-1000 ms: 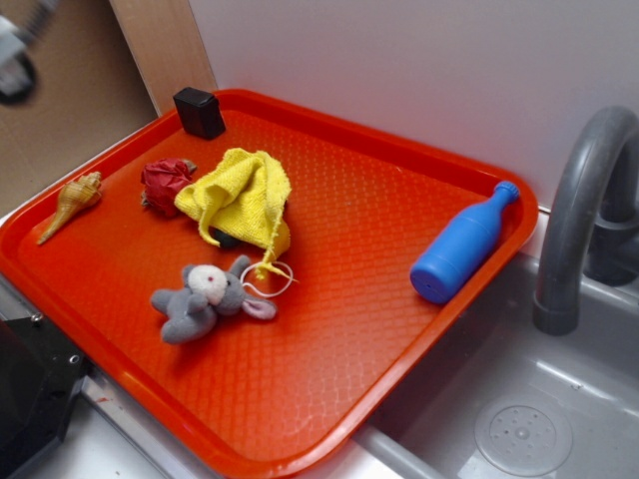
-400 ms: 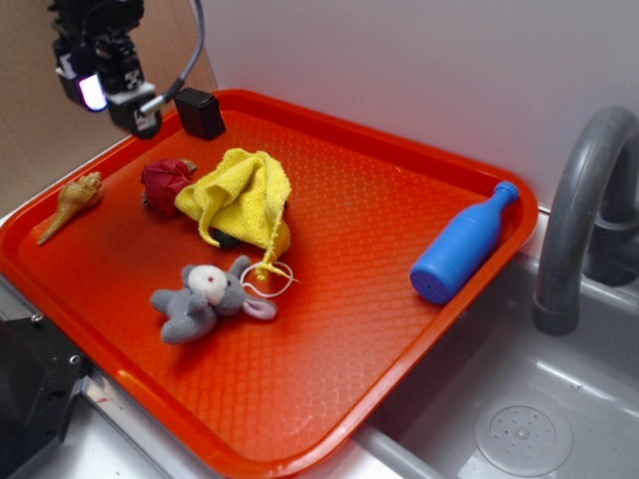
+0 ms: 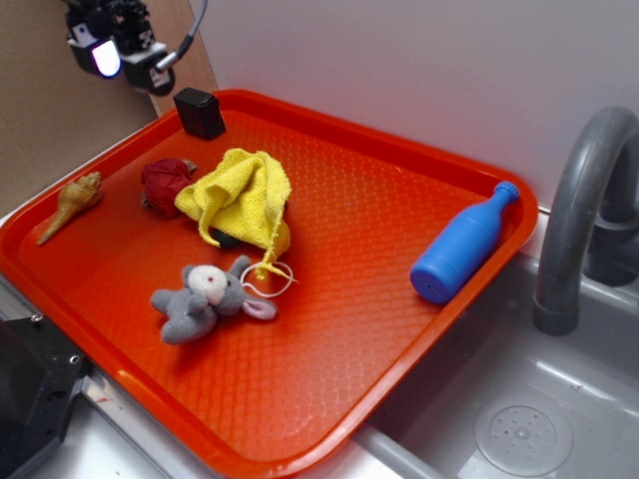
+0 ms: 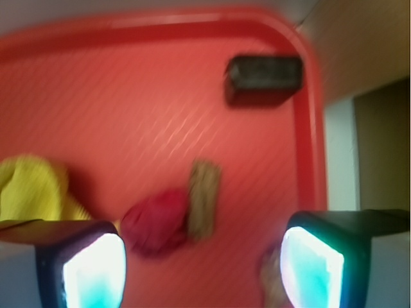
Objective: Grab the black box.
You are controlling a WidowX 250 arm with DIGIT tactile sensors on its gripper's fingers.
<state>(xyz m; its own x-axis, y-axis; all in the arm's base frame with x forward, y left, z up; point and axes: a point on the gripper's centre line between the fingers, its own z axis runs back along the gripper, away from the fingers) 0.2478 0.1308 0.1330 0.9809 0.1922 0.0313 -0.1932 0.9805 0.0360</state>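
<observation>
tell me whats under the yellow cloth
A dark rounded bit pokes out from under the yellow cloth at its front edge, on the red tray. The cloth covers the rest, so it cannot be identified.

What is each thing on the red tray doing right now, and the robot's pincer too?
Black box: upright in the tray's far corner, untouched.
Pincer: open, empty, up in the air.
Yellow cloth: crumpled.
Blue bottle: lying on its side.
Plush mouse: lying down.
Seashell: lying flat.

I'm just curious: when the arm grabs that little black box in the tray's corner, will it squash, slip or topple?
The black box looks stiff with flat faces, so it probably won't squash or roll. Its matte surface likely grips well. Being small, it might slide against the tray rim if nudged.
</observation>
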